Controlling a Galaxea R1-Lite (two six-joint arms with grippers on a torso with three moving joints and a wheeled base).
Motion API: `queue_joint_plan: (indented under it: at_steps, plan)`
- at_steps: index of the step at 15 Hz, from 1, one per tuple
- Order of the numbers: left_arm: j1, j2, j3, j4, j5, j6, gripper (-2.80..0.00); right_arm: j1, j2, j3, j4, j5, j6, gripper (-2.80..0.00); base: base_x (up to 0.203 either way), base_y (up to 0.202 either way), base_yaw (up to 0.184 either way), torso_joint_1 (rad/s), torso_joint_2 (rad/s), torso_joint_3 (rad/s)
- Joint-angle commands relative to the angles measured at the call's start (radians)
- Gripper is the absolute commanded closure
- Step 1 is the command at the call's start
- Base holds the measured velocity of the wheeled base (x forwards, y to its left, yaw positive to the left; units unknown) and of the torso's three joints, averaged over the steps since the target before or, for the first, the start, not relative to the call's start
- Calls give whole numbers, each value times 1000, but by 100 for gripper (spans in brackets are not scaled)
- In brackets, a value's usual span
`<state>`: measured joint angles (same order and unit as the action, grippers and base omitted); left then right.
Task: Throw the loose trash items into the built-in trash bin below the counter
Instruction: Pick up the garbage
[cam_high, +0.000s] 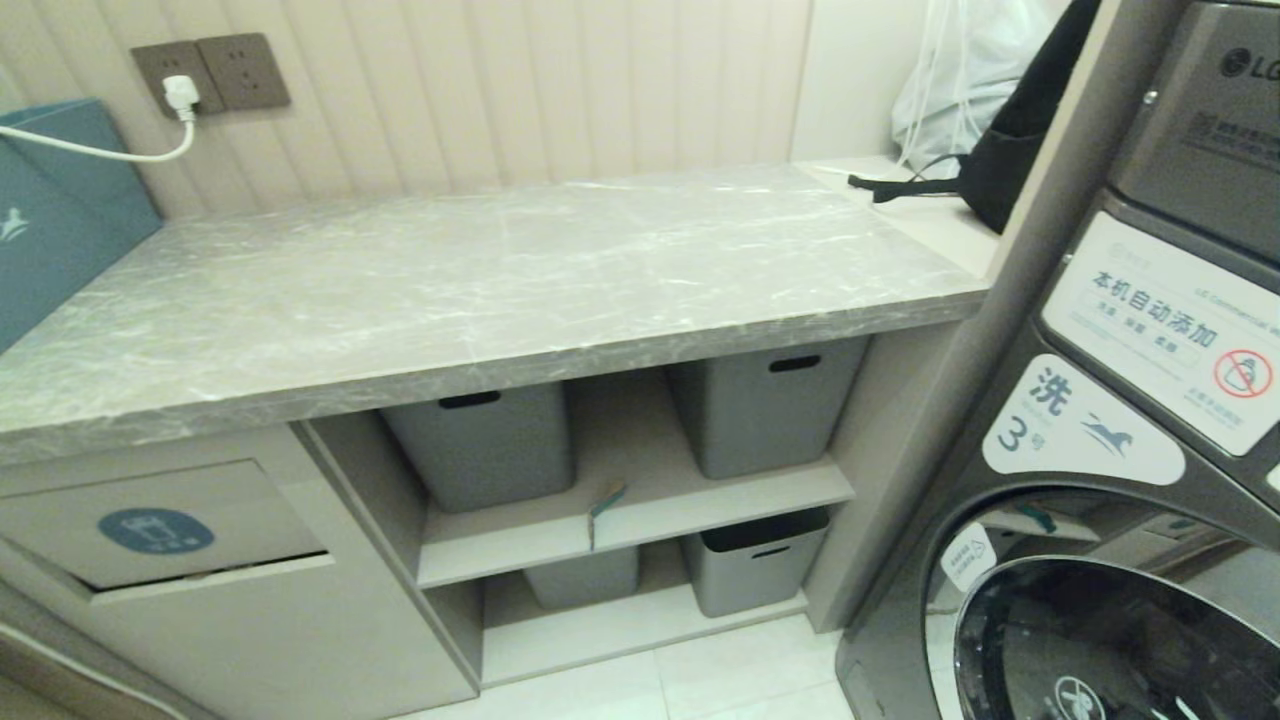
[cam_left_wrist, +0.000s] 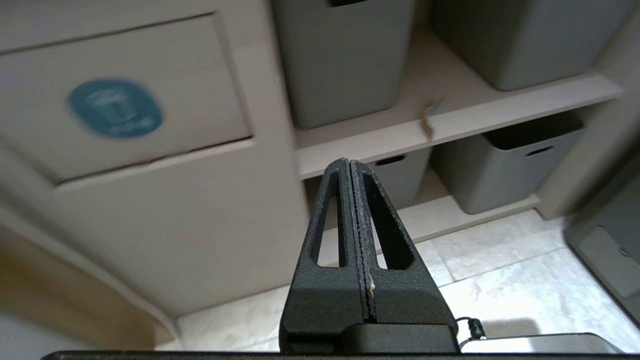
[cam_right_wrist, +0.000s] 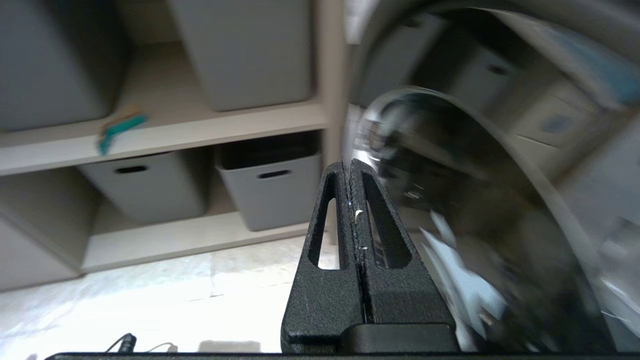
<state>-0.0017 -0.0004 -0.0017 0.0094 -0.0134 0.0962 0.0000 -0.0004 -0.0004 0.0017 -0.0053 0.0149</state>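
Jaws of both grippers pressed together, empty, facing shelves under the grey marble counter (cam_high: 480, 270), tiled floor (cam_left_wrist: 500, 280) below.

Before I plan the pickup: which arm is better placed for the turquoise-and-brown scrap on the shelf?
Probably left: its shut gripper aims just below the folded cardboard scrap; the right gripper, also shut, faces the washer door.

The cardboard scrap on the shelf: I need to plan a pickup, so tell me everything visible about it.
The cardboard scrap is small, folded and torn, turquoise on one face and brown on the other. It lies at the front edge of the upper shelf, partly overhanging it, in the gap between two grey tubs. Only the shelf touches it.
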Motion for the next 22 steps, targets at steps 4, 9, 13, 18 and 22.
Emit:
queue_joint_plan:
  at_steps: [4,9,13,18,22]
  plan:
    - [0,2,0,-2,0,0,0,0,0,0,0,0,0,0,0,2,-27,20,-41,-24]
    - [0,2,0,-2,0,-1,0,-1,0,0,0,1,-7,0,0,0,0,-7,17,10]
    - [0,2,0,-2,0,-1,0,0,0,0,0,1,-7,0,0,0,0,-156,382,217]
    - [0,2,0,0,0,0,0,0,0,0,0,1,-7,0,0,0,0,-179,470,284]
    - [0,2,0,0,0,0,0,0,0,0,0,1,-7,0,0,0,0,-160,456,295]
